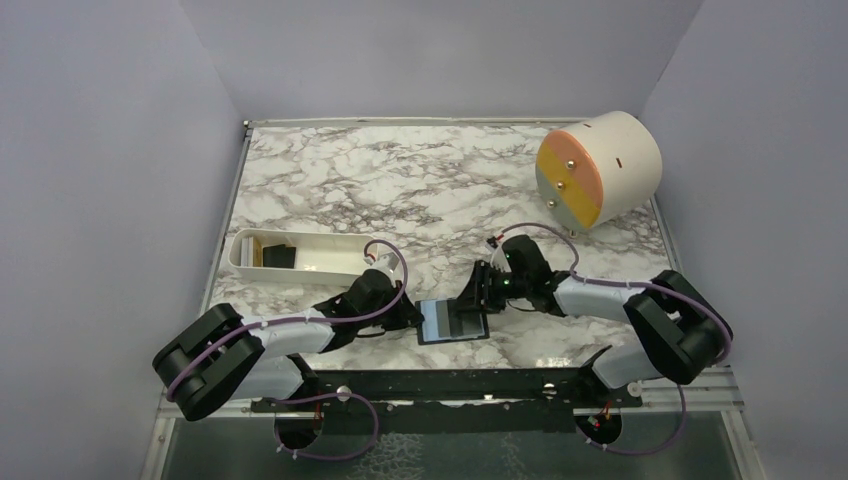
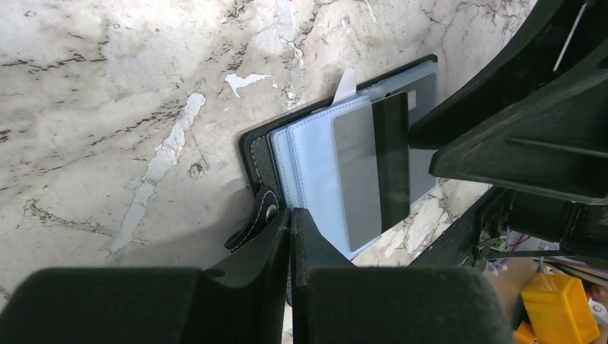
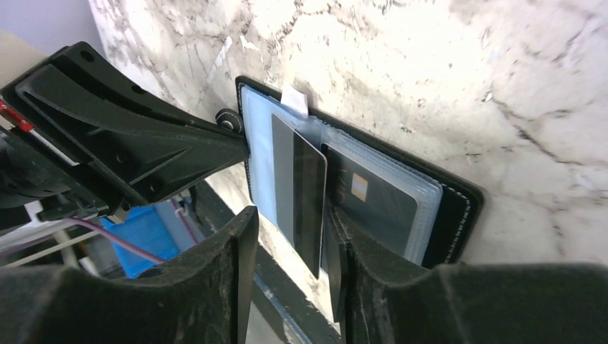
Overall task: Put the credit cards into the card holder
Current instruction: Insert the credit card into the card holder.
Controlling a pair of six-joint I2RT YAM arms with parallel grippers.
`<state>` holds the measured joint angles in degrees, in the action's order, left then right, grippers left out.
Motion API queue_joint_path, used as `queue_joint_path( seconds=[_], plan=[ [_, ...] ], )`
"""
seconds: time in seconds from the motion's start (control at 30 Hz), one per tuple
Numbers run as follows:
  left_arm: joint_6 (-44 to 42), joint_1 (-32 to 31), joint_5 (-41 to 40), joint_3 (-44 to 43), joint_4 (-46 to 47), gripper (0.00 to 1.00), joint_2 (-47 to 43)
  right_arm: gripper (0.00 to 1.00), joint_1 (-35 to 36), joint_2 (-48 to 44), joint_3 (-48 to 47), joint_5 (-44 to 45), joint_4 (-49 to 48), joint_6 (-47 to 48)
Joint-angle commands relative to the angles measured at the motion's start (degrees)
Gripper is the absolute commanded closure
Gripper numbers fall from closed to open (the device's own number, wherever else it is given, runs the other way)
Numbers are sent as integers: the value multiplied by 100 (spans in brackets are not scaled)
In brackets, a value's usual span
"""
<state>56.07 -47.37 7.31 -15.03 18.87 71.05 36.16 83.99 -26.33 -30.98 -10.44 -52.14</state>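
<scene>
The card holder (image 1: pixel 452 322) lies open near the table's front edge, its light blue sleeves (image 2: pixel 315 165) facing up. My left gripper (image 2: pixel 290 222) is shut on its near edge, beside the strap with the stud (image 2: pixel 267 212). A grey credit card with a black stripe (image 3: pixel 297 186) stands partly pushed into a sleeve. My right gripper (image 3: pixel 290 236) is open around it, the card close to the right finger and clear of the left. A second dark card with a chip (image 3: pixel 373 204) sits inside a sleeve of the card holder (image 3: pixel 459 208). The striped card also shows in the left wrist view (image 2: pixel 373 168).
A white oblong tray (image 1: pixel 330 262) with dark cards (image 1: pixel 280 256) stands at the left. A big cream cylinder with an orange and yellow face (image 1: pixel 598 168) lies at the back right. The table's front rail (image 1: pixel 440 385) runs just in front of the holder.
</scene>
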Motion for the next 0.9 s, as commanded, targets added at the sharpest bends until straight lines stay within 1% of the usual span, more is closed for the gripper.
queue_joint_path(
  seconds=[0.0,0.07,0.23,0.87],
  plan=[
    [-35,-53,16,173,-215,92,-41,58,14,-330,-261,563,939,523],
    [-40,-53,8,187,-211,92,-67,55,16,-386,-281,517,1012,564],
    [-43,-53,31,187,-167,92,-73,54,22,-391,-294,457,1004,587],
    [-88,-62,95,114,-66,92,58,55,353,146,-436,393,620,465]
  ],
)
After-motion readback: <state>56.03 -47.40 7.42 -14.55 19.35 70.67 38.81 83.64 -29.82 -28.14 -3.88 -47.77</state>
